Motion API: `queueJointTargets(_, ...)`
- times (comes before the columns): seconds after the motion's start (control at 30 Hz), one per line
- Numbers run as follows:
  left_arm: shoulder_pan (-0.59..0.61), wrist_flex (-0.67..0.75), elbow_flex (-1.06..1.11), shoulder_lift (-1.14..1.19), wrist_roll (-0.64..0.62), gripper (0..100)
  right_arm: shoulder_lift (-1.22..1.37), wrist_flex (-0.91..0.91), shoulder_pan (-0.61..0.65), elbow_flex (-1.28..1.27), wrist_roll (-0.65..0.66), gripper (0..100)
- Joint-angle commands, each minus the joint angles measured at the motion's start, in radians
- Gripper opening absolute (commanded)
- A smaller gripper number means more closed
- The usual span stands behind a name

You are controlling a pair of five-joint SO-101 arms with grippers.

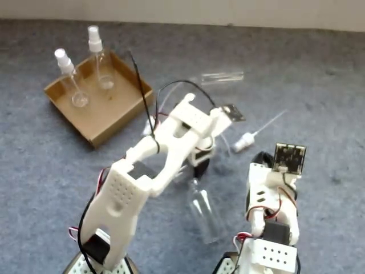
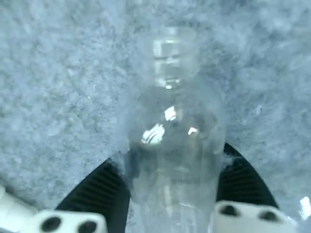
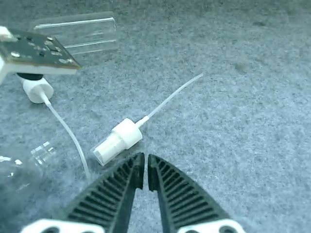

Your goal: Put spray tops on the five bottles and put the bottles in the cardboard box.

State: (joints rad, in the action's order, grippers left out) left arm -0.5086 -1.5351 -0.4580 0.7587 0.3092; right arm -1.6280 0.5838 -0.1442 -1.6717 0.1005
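Observation:
In the left wrist view a clear bottle (image 2: 172,145) with an open neck sits between my left gripper (image 2: 171,155) fingers, which are closing on its sides. From above, the left arm (image 1: 171,142) ends over a clear bottle (image 1: 205,214) lying on the carpet; I cannot tell whether it is the same one. My right gripper (image 3: 145,167) is shut with nothing in it, just short of a loose spray top (image 3: 119,141) (image 1: 245,141). A second spray top (image 3: 36,90) lies beside a bottle neck (image 3: 43,151). The cardboard box (image 1: 122,123) holds two capped bottles (image 1: 68,80) (image 1: 100,57).
A clear plastic tube (image 1: 219,77) (image 3: 77,31) lies on the grey carpet beyond the spray tops. The left arm's camera board (image 3: 34,53) hangs over the second spray top. Cables loop above the left arm near the box corner.

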Motion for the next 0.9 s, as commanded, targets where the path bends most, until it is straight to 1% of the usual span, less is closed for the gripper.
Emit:
queueJointTargets(0.0,-0.008,0.021,-0.013,-0.005,0.011,4,-0.01,-0.028,-0.008,-0.085,0.012,1.9)
queueJointTargets(0.17,-0.008,0.021,-0.016,-0.01,0.011,5,-0.01,-0.028,-0.008,-0.085,0.012,1.9)
queueJointTargets(0.27,-0.007,0.02,-0.038,-0.058,0.011,5,-0.01,-0.028,-0.008,-0.085,0.012,1.9)
queueJointTargets(0.47,-0.004,-0.097,-0.096,-0.225,0.011,5,-0.01,-0.028,-0.008,-0.085,0.014,1.9)
queueJointTargets(0.63,0.001,-0.187,-0.094,-0.351,0.008,5,-0.01,-0.028,-0.008,-0.085,0.014,1.9)
queueJointTargets(0.87,0.001,-0.206,-0.091,-0.499,0.005,5,-0.01,-0.028,-0.008,-0.085,0.014,1.9)
